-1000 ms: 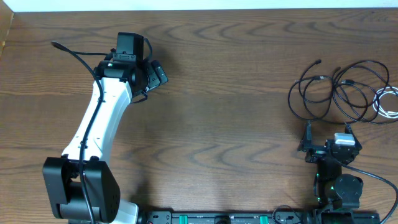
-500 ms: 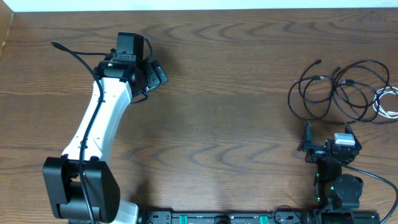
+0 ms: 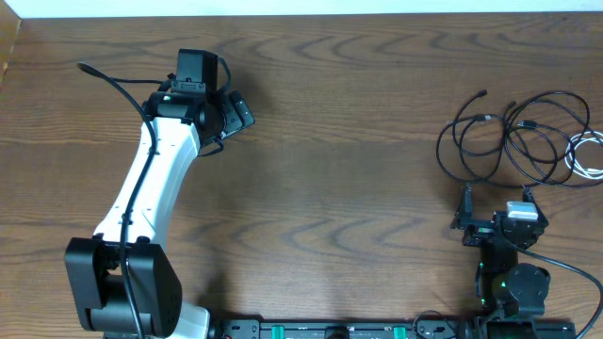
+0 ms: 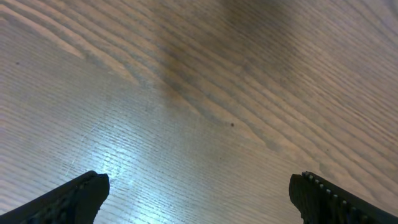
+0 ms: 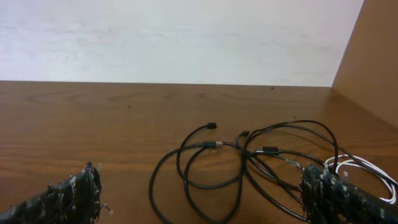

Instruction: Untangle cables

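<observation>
- Several thin black cords [image 3: 513, 137] lie in loose, overlapping loops on the far right part of the wooden worktop [image 3: 358, 141], with small plug ends poking out on their left side.
- A thin white cord [image 3: 586, 155] sits coiled at the right edge, crossing the outermost black loops.
- The right gripper [image 3: 497, 202] sits just on the near side of the tangle, pointing at it. Its jaws are spread wide and hold nothing. From the right wrist, the loops lie ahead between the two fingers [image 5: 68, 193].
- The left gripper [image 4: 199, 196] hangs over bare wood at the far left, well apart from the cords, jaws wide apart and empty.
</observation>
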`<state>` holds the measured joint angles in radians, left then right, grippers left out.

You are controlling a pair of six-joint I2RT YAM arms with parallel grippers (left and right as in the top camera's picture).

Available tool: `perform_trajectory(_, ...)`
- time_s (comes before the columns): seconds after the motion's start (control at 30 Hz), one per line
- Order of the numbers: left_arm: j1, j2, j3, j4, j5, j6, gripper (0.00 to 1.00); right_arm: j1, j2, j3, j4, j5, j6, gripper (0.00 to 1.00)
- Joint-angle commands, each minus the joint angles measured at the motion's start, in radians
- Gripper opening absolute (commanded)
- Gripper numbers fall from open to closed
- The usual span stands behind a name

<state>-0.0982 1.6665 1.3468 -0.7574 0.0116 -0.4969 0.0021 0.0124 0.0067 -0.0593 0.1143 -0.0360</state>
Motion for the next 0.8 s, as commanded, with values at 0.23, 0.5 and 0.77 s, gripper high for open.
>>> perform_trajectory(0.23,0.004,-0.046,-0.107,0.046,-0.143,0.009,0.98,-0.014,-0.007,-0.001,-0.002,0.022,0.013,0.99)
perform_trajectory(0.5,0.004,-0.246,-0.519,0.620,-0.159,0.173,0.98,-0.014,-0.007,-0.001,-0.002,0.022,0.013,0.99)
perform_trajectory(0.77,0.054,-0.423,-0.880,0.885,-0.158,0.235,0.98,-0.014,-0.007,-0.001,-0.002,0.022,0.013,0.99)
